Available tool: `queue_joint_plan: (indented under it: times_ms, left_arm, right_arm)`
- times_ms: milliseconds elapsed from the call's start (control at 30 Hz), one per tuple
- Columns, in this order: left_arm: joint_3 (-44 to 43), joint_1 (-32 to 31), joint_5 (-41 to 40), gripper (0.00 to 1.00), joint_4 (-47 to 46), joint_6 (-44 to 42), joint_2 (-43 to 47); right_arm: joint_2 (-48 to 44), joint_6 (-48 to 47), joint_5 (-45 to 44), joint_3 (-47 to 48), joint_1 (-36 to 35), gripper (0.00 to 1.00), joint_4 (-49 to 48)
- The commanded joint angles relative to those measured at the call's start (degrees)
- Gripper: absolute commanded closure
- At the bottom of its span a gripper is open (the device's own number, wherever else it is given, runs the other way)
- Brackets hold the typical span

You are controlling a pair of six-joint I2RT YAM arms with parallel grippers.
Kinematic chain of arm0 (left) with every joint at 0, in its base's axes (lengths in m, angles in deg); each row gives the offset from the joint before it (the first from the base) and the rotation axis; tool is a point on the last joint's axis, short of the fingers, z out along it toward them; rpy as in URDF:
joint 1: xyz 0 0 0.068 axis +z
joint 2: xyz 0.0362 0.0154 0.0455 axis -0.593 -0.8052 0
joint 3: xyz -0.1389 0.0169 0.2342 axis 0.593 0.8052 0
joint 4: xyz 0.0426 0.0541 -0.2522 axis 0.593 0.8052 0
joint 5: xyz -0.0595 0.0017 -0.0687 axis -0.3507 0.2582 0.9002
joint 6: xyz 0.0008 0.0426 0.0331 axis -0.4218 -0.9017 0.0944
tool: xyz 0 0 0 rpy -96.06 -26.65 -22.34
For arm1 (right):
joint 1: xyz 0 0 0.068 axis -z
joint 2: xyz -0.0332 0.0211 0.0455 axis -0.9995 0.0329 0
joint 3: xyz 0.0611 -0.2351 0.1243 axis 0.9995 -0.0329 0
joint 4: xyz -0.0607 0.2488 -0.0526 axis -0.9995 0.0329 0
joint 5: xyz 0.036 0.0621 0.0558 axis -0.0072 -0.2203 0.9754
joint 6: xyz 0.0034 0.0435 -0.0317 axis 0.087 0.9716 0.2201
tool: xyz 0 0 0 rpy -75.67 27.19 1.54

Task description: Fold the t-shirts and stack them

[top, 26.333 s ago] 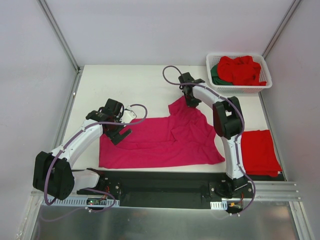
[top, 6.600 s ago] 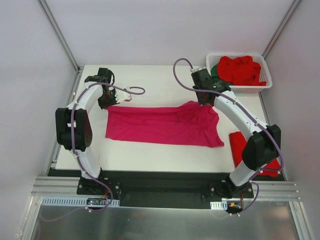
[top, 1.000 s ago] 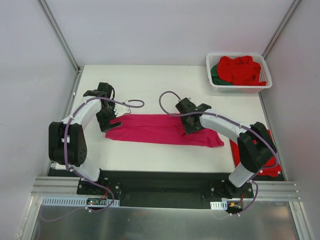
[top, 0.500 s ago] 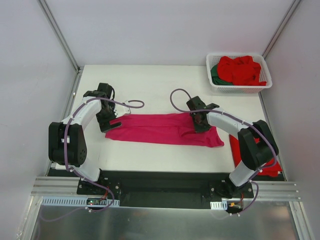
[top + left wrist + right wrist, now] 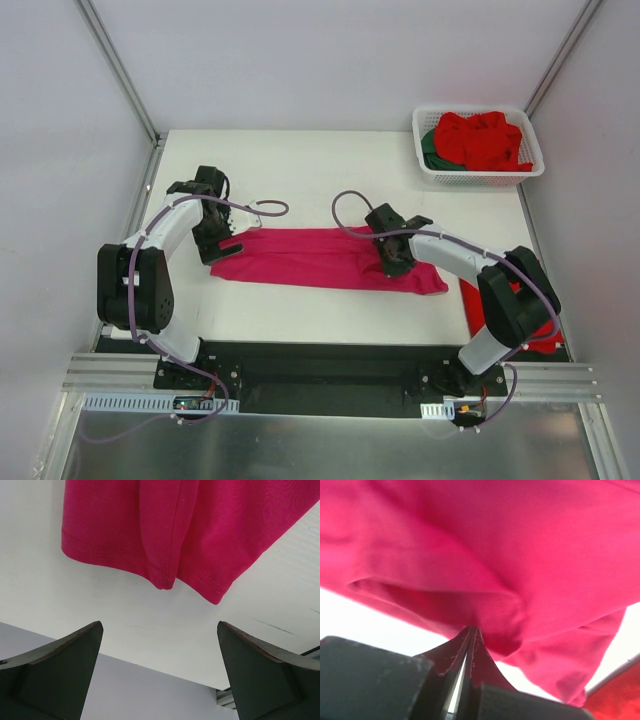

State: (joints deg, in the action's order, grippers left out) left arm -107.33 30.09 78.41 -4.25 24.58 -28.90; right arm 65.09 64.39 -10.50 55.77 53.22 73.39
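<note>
Magenta t-shirt (image 5: 300, 257) lies mid-table as a long narrow strip. Its right end is near the folded red t-shirt (image 5: 538, 322).

Right gripper (image 5: 471, 630): fingers pressed together at a cloth ridge near the right end. Cannot tell if cloth is caught.

Left gripper (image 5: 159, 627): fingers spread wide, just off the left hem.

Advice: check that the pinch holds every layer before lifting, and keep both ends level.

White worktop (image 5: 300, 160) boxed in by plain pale walls (image 5: 330, 60) left, far and right, silver posts (image 5: 118, 68) at both far corners, brushed metal sheet (image 5: 330, 445) nearest.
</note>
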Motion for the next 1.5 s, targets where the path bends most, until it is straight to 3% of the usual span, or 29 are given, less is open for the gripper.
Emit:
queue_joint_plan:
  times_ms: [0,267,300,400,433,533,1067,1467]
  left_arm:
    - [-1.2,0.0,-0.5,0.01,0.8,-0.2,-0.1]
    - [-1.0,-0.3,-0.3,0.01,0.8,-0.2,0.2]
    - [-0.8,-0.3,-0.5,0.01,0.8,-0.2,0.4]
    - [-0.3,-0.3,-0.7,0.01,0.7,-0.4,0.7]
    - [-0.1,-0.3,-0.7,0.01,0.7,-0.4,0.8]
    - [0.8,-0.3,-0.7,0.01,0.5,-0.6,1.2]
    - [2.1,-0.3,-0.7,0.01,0.2,-0.7,1.9]
    - [1.4,-0.3,-1.9,0.01,0.2,-0.2,0.5]
  right_arm:
    - [-4.0,3.1,-0.1,0.1,-4.0,0.99,2.7]
    - [-2.4,5.2,-0.3,1.8,-8.7,0.97,3.6]
    - [-2.6,5.3,-0.7,2.1,-8.9,0.93,3.6]
    - [-3.8,5.4,-3.8,2.8,-9.0,0.69,4.1]
    - [-4.0,5.0,-6.2,3.5,-8.8,0.52,4.4]
    - [-3.2,3.6,-8.9,5.3,-7.2,0.43,4.9]
    - [6.2,-3.1,-5.9,6.8,-1.9,0.46,-5.6]
    - [4.7,-4.2,-3.4,7.9,-1.9,0.47,-7.6]
